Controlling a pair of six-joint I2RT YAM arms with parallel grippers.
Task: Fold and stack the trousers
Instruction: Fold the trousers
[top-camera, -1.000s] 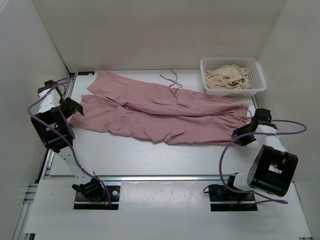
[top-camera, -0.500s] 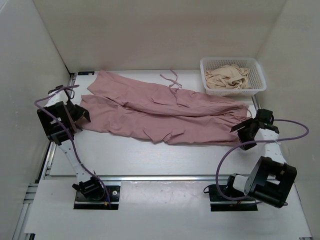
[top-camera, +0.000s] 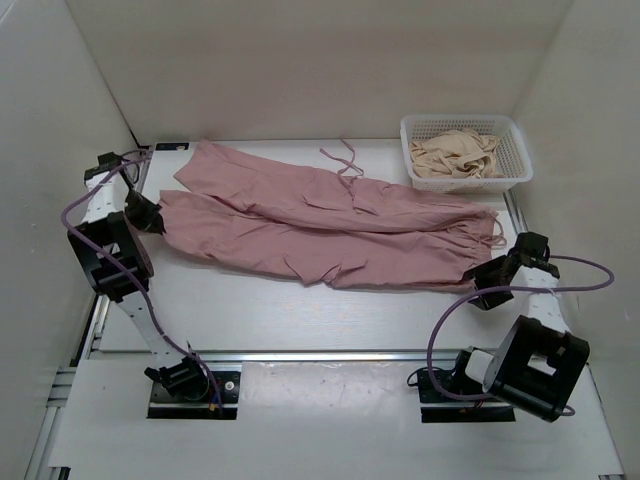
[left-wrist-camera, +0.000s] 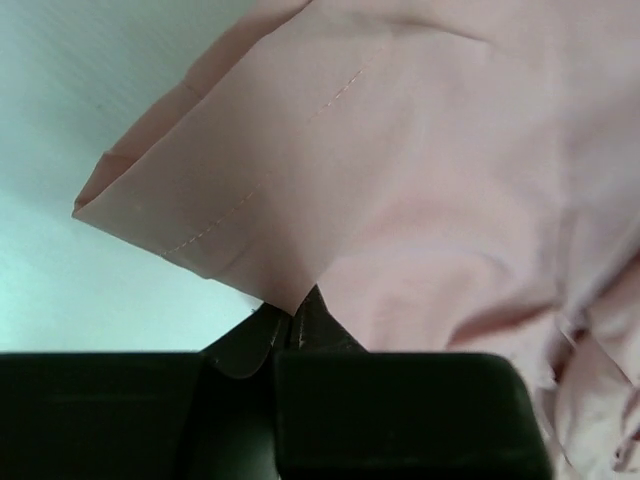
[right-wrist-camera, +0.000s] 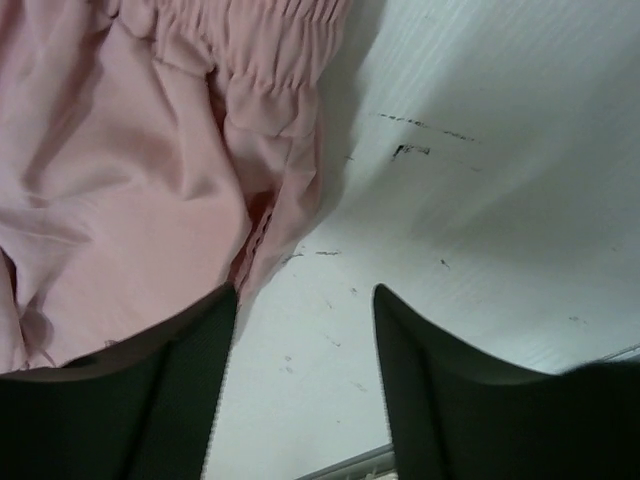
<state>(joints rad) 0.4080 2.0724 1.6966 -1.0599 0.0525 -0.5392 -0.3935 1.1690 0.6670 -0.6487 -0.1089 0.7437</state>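
Table (top-camera: 300, 310): open strip between trousers (top-camera: 320, 225) and arm bases (top-camera: 190, 385), passable side to side. Basket (top-camera: 466, 150) blocks far right corner. Walls (top-camera: 300, 70) hem in left, right and far edges.

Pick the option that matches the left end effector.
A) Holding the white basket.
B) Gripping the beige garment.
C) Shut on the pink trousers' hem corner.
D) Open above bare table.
C: the left wrist view shows the left end effector closed on a hem corner of the trousers.
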